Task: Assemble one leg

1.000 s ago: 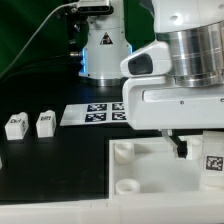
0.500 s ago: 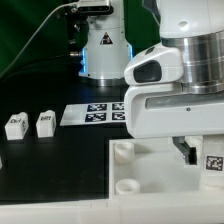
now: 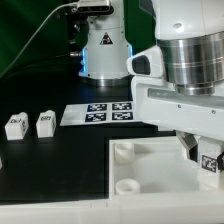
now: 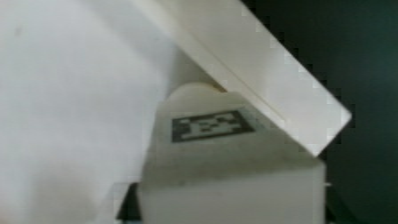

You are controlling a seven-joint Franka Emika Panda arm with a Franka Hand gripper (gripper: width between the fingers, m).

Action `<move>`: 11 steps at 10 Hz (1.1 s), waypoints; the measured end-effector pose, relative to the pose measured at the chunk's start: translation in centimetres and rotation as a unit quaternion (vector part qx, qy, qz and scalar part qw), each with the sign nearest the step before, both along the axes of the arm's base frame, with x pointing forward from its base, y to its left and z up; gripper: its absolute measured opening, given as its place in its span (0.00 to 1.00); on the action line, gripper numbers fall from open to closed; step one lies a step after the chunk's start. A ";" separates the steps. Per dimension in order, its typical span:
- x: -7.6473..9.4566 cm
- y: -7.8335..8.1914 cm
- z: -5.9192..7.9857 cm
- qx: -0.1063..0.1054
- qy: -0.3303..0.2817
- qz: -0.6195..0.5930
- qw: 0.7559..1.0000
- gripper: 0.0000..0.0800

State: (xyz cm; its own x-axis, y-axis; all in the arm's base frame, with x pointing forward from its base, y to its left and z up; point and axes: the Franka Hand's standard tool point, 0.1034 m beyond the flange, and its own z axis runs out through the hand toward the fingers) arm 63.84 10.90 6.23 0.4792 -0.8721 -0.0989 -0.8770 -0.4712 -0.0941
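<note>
The leg (image 3: 210,160), a stubby white post with a square tag, stands at the near right corner of the large white panel (image 3: 150,170). My gripper (image 3: 200,152) is down around it, with one dark finger (image 3: 190,148) just to the exterior view's left of the leg. In the wrist view the leg (image 4: 222,150) fills the space between my jaws, its tag facing the camera, beside the panel's edge (image 4: 267,70). My fingers show at the bottom there, on both sides of the leg. Two more legs (image 3: 14,125) (image 3: 44,123) stand on the dark table at the exterior view's left.
The marker board (image 3: 100,113) lies behind the panel. The panel has round corner sockets (image 3: 122,150) (image 3: 128,186) on its left side. The arm's base (image 3: 103,50) and cables stand at the back.
My hand has turned and shifted toward the exterior view's right, bringing the dark finger closer to the leg. The leg has stayed in about the same place.
</note>
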 end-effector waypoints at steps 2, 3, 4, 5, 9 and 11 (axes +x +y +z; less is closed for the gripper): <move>-0.2 -0.3 -0.1 0.015 0.030 -0.223 0.974 0.37; -0.5 -0.5 -0.1 0.030 0.039 -0.335 0.941 0.37; -0.6 -0.5 -0.1 0.034 0.042 -0.351 0.935 0.37; -0.6 -0.5 -0.1 0.033 0.041 -0.338 0.940 0.39; -0.7 0.9 0.0 0.031 0.016 -0.168 0.985 0.78; -0.5 1.3 0.4 0.025 -0.005 -0.036 0.999 0.80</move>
